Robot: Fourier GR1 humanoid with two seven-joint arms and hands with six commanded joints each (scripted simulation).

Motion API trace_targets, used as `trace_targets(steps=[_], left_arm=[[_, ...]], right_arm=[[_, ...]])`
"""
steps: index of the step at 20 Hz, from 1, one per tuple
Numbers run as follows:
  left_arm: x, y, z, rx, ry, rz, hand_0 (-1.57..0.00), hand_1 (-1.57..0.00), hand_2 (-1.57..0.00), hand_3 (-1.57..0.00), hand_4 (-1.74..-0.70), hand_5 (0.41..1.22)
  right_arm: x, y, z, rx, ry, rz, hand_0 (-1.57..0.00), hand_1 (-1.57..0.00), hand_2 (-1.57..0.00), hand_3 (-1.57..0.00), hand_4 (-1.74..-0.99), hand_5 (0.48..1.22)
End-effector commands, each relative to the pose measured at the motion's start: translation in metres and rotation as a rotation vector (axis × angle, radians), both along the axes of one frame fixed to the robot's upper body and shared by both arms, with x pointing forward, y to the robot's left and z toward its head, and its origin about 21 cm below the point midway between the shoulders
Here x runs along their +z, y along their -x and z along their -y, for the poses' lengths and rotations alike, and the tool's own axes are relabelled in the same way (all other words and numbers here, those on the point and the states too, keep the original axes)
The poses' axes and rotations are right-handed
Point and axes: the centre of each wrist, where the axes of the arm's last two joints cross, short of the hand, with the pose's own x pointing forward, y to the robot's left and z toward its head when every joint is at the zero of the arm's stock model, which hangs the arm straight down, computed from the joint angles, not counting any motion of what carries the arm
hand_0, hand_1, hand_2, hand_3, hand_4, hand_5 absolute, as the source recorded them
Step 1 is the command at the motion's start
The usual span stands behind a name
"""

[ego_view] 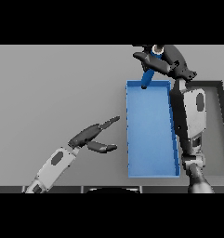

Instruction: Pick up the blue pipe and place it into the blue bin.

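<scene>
Blue pipe (148, 74) gripped tilted in curled right hand (165, 61) over far end of blue bin (130, 139), left hand (91, 135) held spread, empty, above grey table (53, 93)

White-and-grey arms (55, 166), dark hands with slim fingers (108, 122)

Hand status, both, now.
Left hand: open, fingers straight, holding nothing.
Right hand: closed on the blue pipe, above the far end of the blue bin.
</scene>
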Motion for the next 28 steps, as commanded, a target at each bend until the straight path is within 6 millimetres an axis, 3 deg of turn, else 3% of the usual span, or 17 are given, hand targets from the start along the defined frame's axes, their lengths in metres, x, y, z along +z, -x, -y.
trace_targets(steps=[1,7,10,12,13,16,18,19,20,22,23,25,28], left_arm=[[-0.001,0.001,-0.004,0.000,-0.002,0.004,0.00,0.00,0.00,0.00,-0.83,0.461],[0.004,0.000,-0.004,-0.005,-0.002,0.007,0.00,0.00,0.00,0.00,-0.83,0.468],[0.005,0.000,-0.003,-0.004,0.002,0.006,0.00,0.00,0.00,0.00,-0.83,0.470],[0.006,0.001,-0.002,-0.009,-0.001,0.006,0.00,0.00,0.00,0.00,-0.83,0.470],[0.004,0.002,0.001,-0.009,-0.003,-0.003,0.00,0.00,0.00,0.00,-0.83,0.471],[0.004,0.001,-0.004,-0.003,-0.007,-0.002,0.00,0.00,0.00,0.00,-0.83,0.475],[0.001,0.001,-0.003,-0.006,-0.013,-0.005,0.00,0.00,0.00,0.00,-0.83,0.474],[0.000,0.001,-0.001,-0.006,-0.013,-0.008,0.00,0.00,0.00,0.00,-0.83,0.474],[0.004,0.005,-0.001,-0.013,0.005,0.003,0.00,0.00,0.00,0.00,-0.83,0.476],[0.005,0.007,-0.003,-0.014,0.006,0.001,0.00,0.00,0.00,0.00,-0.83,0.476],[0.004,0.006,0.001,-0.011,-0.008,-0.004,0.00,0.00,0.00,0.00,-0.83,0.476],[0.003,0.008,0.002,-0.010,-0.002,0.000,0.00,0.00,0.00,0.00,-0.83,0.477],[0.007,0.008,0.000,-0.012,0.007,0.011,0.00,0.00,0.00,0.00,-0.83,0.475]], right_arm=[[-0.006,-0.003,0.010,-0.036,-0.002,-0.035,-1.57,-1.57,-1.57,-1.57,-1.499,1.221],[-0.079,0.006,0.044,-0.207,0.062,-0.284,-1.57,-1.57,-1.57,-1.57,-1.499,1.221],[-0.116,0.009,0.051,-0.311,0.115,-0.408,-1.57,-1.57,-1.57,-1.57,-1.499,1.221],[-0.134,0.016,0.054,-0.323,0.160,-0.464,-1.57,-1.57,-1.57,-1.08,-1.586,1.221],[-0.141,0.019,0.055,-0.334,0.182,-0.487,-1.57,-1.57,-1.57,-1.18,-1.569,1.221],[-0.166,0.031,0.055,-0.341,0.244,-0.578,-1.57,-1.57,-1.57,-0.69,-1.653,1.205],[-0.177,0.033,0.055,-0.372,0.270,-0.659,-1.57,-1.57,-1.57,-1.01,-1.583,1.199],[-0.183,0.034,0.055,-0.383,0.271,-0.718,-1.46,-1.38,-1.33,-0.81,-1.534,1.190],[-0.189,0.036,0.056,-0.378,0.281,-0.770,-1.17,-1.11,-1.07,-0.65,-1.477,1.178],[-0.189,0.034,0.054,-0.376,0.289,-0.845,-0.75,-0.71,-0.68,-0.41,-1.344,1.172],[-0.186,0.034,0.053,-0.363,0.297,-0.854,-0.60,-0.57,-0.55,-0.33,-1.302,1.182],[-0.179,0.039,0.048,-0.277,0.400,-0.799,-0.38,-0.36,-0.35,-0.21,-1.234,1.091],[-0.175,0.042,0.044,-0.245,0.534,-0.736,-0.20,-0.18,-0.18,-0.11,-1.199,0.967]])
